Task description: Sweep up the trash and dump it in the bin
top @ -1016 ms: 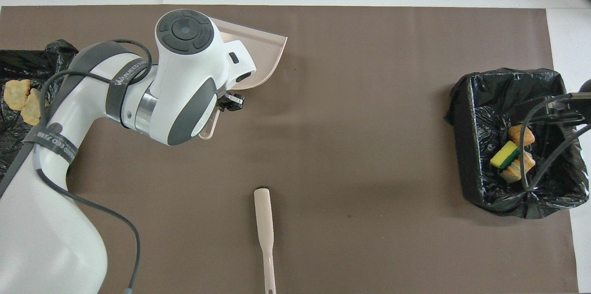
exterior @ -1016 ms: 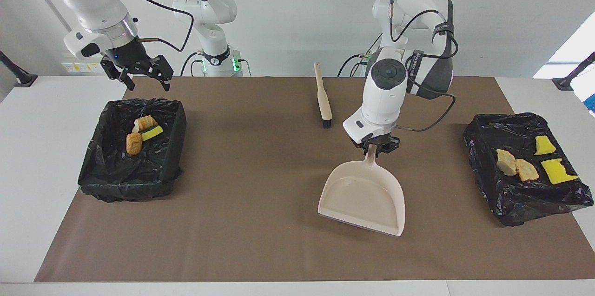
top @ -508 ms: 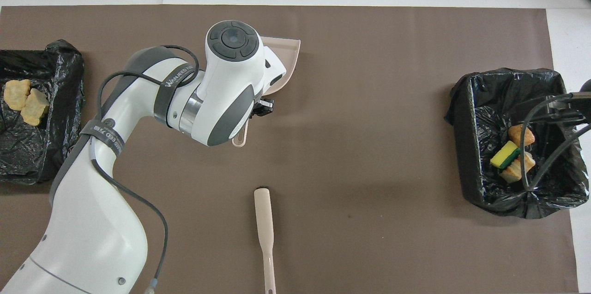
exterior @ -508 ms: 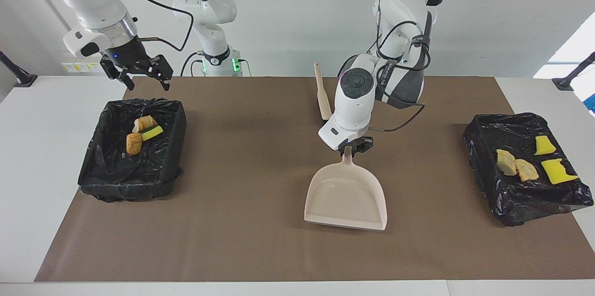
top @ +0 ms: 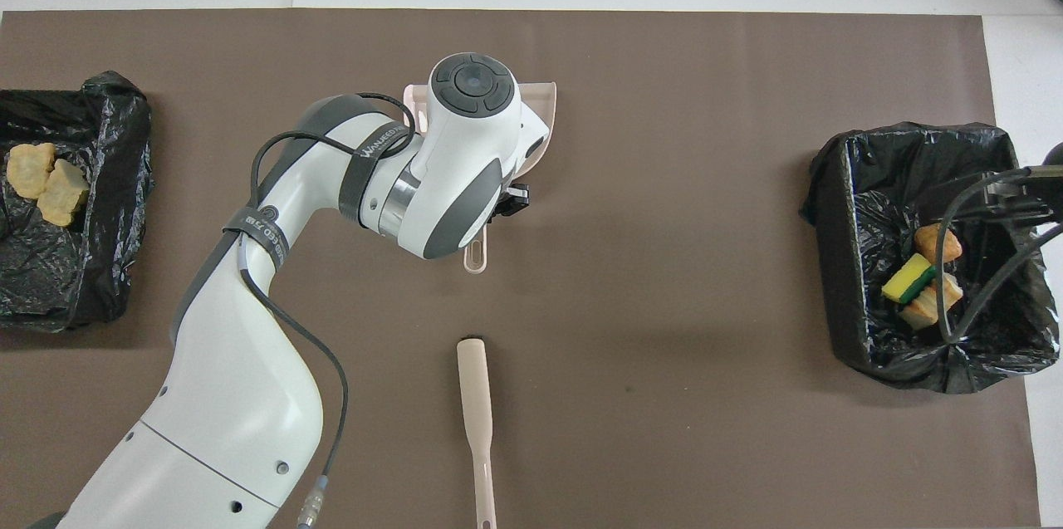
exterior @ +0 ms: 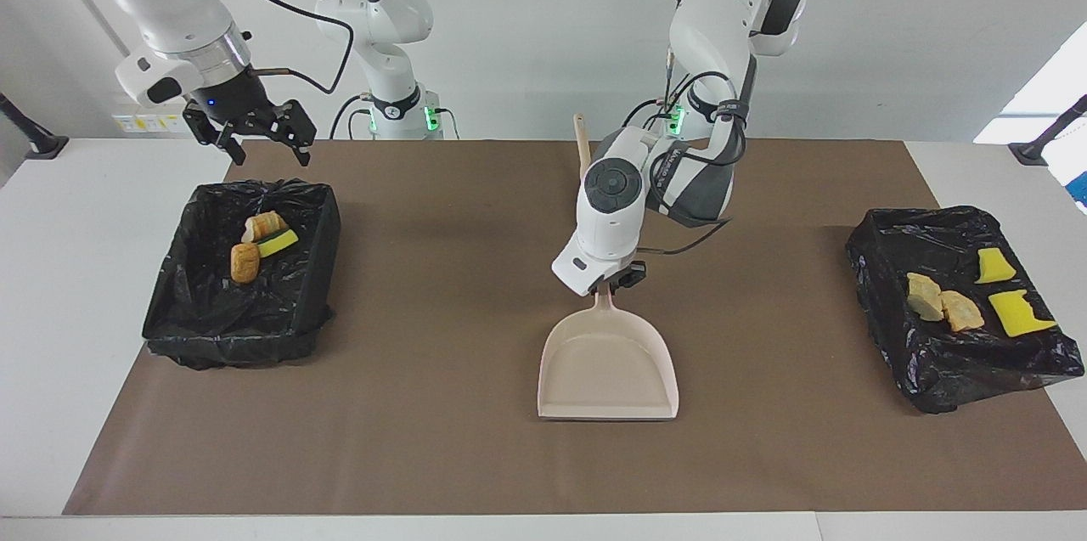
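- Left gripper (exterior: 608, 288) is clamped on the handle of the empty dustpan (exterior: 608, 364) at mid-table, the pan's mouth pointing away from the robots.
- Right gripper (exterior: 259, 136) waits with fingers spread, over the robots' edge of one bin (exterior: 316, 269).
- The trash (exterior: 259, 245): three scraps sit in that bin right below the right gripper; four more (exterior: 977, 296) lie in the second bin (exterior: 883, 329), well off toward the left arm's end.
- No scraps visible on the mat, so sweeping looks done.
- Hand brush (top: 476, 413) lies untouched, just robot-ward of the left gripper.
- Judged remaining: setting the pan down.
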Action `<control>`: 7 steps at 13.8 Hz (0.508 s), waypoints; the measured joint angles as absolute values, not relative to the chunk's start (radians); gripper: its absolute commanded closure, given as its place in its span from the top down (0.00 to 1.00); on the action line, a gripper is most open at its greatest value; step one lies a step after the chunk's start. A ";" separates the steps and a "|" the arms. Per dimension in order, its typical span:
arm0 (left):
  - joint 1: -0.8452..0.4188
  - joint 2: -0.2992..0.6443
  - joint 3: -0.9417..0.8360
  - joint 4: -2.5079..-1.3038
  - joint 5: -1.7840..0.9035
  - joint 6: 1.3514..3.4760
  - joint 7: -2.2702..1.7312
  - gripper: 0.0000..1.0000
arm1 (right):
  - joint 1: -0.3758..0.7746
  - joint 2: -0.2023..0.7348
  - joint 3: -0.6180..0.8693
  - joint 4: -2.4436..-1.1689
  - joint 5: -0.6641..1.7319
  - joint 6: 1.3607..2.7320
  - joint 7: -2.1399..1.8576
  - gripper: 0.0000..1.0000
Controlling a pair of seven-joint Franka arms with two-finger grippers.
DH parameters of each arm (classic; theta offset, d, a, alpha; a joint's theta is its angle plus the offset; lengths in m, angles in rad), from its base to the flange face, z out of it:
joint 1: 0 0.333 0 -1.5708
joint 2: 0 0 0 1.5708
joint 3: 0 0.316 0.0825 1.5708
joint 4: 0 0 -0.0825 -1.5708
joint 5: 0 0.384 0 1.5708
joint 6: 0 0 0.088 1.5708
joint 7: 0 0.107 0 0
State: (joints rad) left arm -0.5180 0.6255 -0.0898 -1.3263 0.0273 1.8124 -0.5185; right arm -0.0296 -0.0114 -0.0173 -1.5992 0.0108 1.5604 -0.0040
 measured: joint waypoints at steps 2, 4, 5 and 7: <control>-0.518 0.630 -0.089 -1.326 0.016 1.828 -0.521 0.00 | -0.030 -0.011 -0.017 -1.599 0.011 1.560 -0.004 1.00; -0.518 0.633 -0.082 -1.326 0.015 1.832 -0.525 0.35 | -0.030 -0.011 -0.017 -1.599 0.011 1.560 -0.004 1.00; -0.517 0.633 -0.077 -1.326 0.015 1.837 -0.526 0.76 | -0.030 -0.011 -0.017 -1.599 0.011 1.560 -0.004 1.00; -0.514 0.633 -0.070 -1.326 0.015 1.865 -0.526 1.00 | -0.030 -0.011 -0.017 -1.599 0.011 1.560 -0.004 1.00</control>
